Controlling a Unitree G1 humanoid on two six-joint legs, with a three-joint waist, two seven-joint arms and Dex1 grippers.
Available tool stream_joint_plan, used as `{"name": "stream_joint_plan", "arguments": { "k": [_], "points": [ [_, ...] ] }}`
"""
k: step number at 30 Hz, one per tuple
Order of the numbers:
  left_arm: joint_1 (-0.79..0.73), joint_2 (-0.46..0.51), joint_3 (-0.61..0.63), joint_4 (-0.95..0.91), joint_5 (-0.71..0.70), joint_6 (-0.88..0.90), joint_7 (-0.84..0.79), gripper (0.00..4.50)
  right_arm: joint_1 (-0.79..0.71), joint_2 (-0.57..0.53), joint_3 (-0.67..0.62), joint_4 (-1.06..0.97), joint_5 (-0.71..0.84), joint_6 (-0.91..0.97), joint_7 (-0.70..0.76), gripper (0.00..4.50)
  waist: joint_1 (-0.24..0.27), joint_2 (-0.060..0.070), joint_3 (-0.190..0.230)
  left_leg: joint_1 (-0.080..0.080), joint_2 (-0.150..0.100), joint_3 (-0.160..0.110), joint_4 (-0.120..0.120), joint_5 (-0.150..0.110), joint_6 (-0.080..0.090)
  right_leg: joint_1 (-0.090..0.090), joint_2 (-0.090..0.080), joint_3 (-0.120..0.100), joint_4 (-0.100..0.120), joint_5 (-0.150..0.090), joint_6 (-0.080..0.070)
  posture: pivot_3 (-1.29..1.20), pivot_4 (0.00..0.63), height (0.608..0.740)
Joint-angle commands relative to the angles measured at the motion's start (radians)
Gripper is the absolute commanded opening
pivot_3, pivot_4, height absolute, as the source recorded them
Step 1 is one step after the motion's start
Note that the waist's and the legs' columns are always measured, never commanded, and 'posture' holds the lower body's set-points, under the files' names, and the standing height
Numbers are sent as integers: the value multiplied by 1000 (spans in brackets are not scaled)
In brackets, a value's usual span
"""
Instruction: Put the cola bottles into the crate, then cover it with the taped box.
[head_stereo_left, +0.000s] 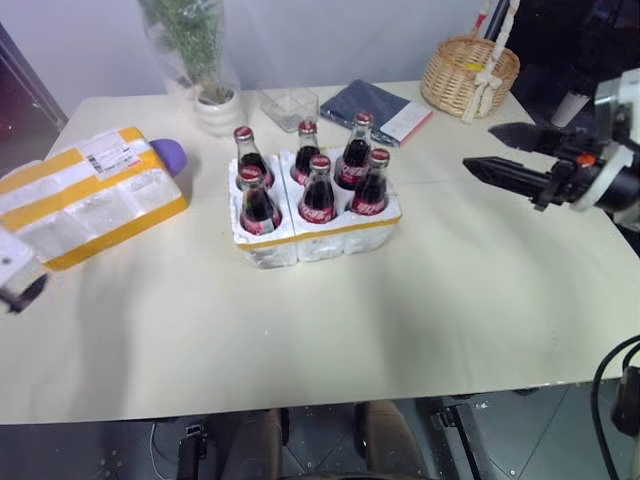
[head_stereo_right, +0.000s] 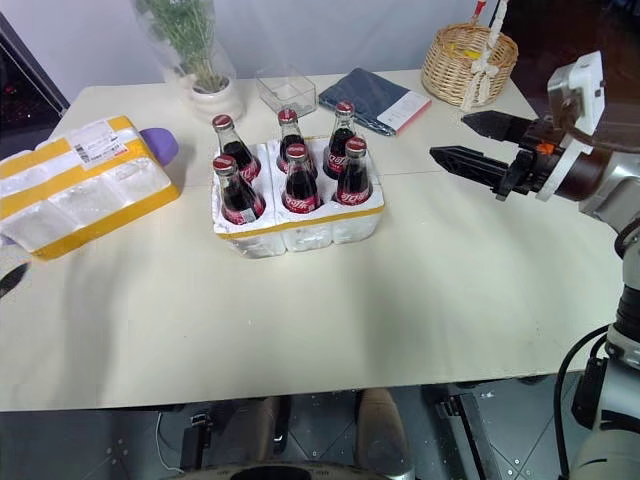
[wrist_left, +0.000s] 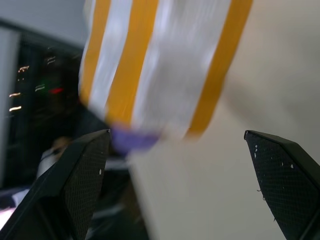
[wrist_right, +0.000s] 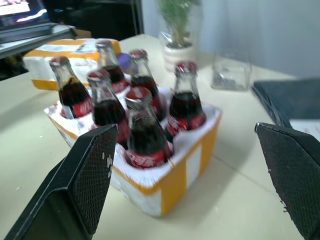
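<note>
- Your six cola bottles (head_stereo_left: 318, 188) stand in the crate (head_stereo_left: 318, 236) at table centre.
- Taped box (head_stereo_left: 88, 194) lies at nine o'clock of the crate, apart.
- Right gripper (head_stereo_right: 468, 140) hangs at three o'clock, jaws wide, empty.
- Left gripper (wrist_left: 185, 170) faces the taped box, jaws spread, empty.

My left gripper (head_stereo_left: 25, 292) is cut off by the picture's left edge in the head views; just a dark tip shows over the bench's (head_stereo_left: 330, 330) left edge. Through my left wrist the taped box (wrist_left: 160, 65) is a blur of yellow and white bands, its label unreadable, with a smeared purple thing (wrist_left: 134, 137) at its end. That purple thing (head_stereo_left: 168, 153) sits half hidden behind the box. The crate (head_stereo_left: 318, 238) hides the cola bottles' (head_stereo_left: 318, 190) bases.
</note>
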Motion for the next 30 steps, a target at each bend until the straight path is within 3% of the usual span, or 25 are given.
{"name": "stream_joint_plan", "arguments": {
  "k": [1, 9, 15, 20, 30],
  "points": [
    [-79, 31, -91, 249, 104, -195, 144, 4500, -13, -17, -39, -15, 18, -13, -21, 4491, 6, 0, 0, 0, 0, 0, 0, 0, 0, 0, 0, 0, 0, 0, 0, 0, 150, 737],
    [-638, 7, -505, 927, 294, -509, 386, 4500, 41, -61, -81, -27, 23, -4, -43, 4491, 30, -1, -1, -1, 0, 0, 2, 0, 0, 0, 0, 0, 0, 2, 4, 0, 150, 737],
    [-928, -40, -691, 1254, 380, -595, 484, 4500, 114, -101, -141, -50, 24, -2, -56, 4491, 24, -2, -2, 0, 0, 0, 1, 0, 0, 0, 0, 0, 3, 3, 5, 0, 150, 737],
    [-1029, -87, -779, 1345, 408, -635, 519, 4500, 176, -111, -190, -87, 39, 0, -70, 4491, 22, -2, -2, 0, 0, 1, 1, 0, 0, 0, 0, 0, 3, 3, 5, 0, 150, 737],
    [-1061, -97, -792, 1359, 380, -608, 596, 4500, 250, -102, -230, -119, 61, -5, -98, 4491, 27, -3, -2, 0, 0, 1, 2, 0, 0, 0, 0, 0, 3, 3, 5, 0, 150, 737]
  ]
}}
